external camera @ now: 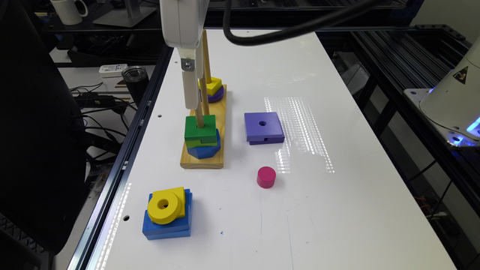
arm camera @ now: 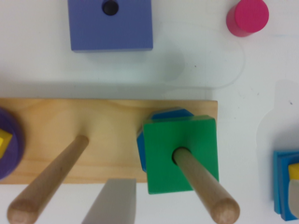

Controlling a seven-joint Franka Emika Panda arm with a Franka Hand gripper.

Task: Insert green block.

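The green block (external camera: 200,132) (arm camera: 181,154) is threaded on the nearest peg (external camera: 199,116) (arm camera: 201,184) of the wooden base (external camera: 202,159) (arm camera: 107,130). It rests on a blue octagonal block (external camera: 204,150) (arm camera: 164,115). My gripper (external camera: 195,99) (arm camera: 154,186) hangs well above the block, beside that peg. One grey finger (arm camera: 112,203) shows off to the side of the block, touching nothing. The gripper is open and holds nothing.
The far peg carries a yellow block on a purple disc (external camera: 213,92) (arm camera: 7,149), and the middle peg (arm camera: 46,179) is bare. On the white table lie a flat purple square (external camera: 263,127) (arm camera: 110,24), a pink cylinder (external camera: 266,177) (arm camera: 247,17) and a yellow ring on blue blocks (external camera: 167,213).
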